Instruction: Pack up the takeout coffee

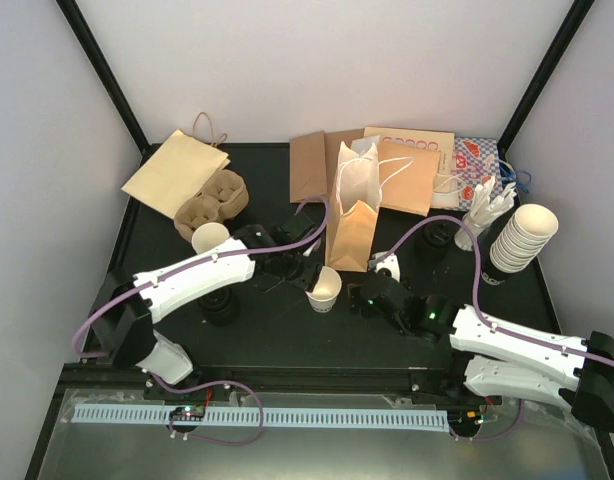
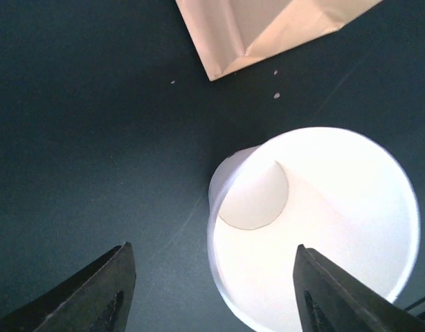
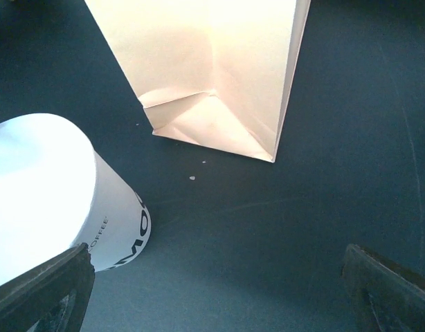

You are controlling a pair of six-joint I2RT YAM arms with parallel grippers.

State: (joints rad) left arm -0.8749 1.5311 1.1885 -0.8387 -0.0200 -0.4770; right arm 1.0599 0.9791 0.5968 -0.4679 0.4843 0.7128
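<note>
No cup with a black lid shows. A lidless cream paper cup (image 1: pixel 325 290) stands in front of an upright brown paper bag (image 1: pixel 354 215). A second lidless cup (image 1: pixel 209 238) stands by the pulp carrier. My left gripper (image 1: pixel 292 268) is open just left of the near cup. In the left wrist view that cup (image 2: pixel 316 221) sits by the right finger of the gripper (image 2: pixel 212 290), its empty inside showing. My right gripper (image 1: pixel 362 297) is open just right of the cup. In the right wrist view the cup (image 3: pixel 53 187) is at the left finger of the gripper (image 3: pixel 212 297), with the bag's base (image 3: pixel 212 69) beyond.
A brown pulp carrier (image 1: pixel 212 200) and a flat brown bag (image 1: pixel 177 170) lie back left. Flat bags (image 1: pixel 387 165) lie along the back. A tall stack of lidless cups (image 1: pixel 522 238) stands at right. Dark round objects sit at the left (image 1: pixel 220 305) and right (image 1: pixel 432 245).
</note>
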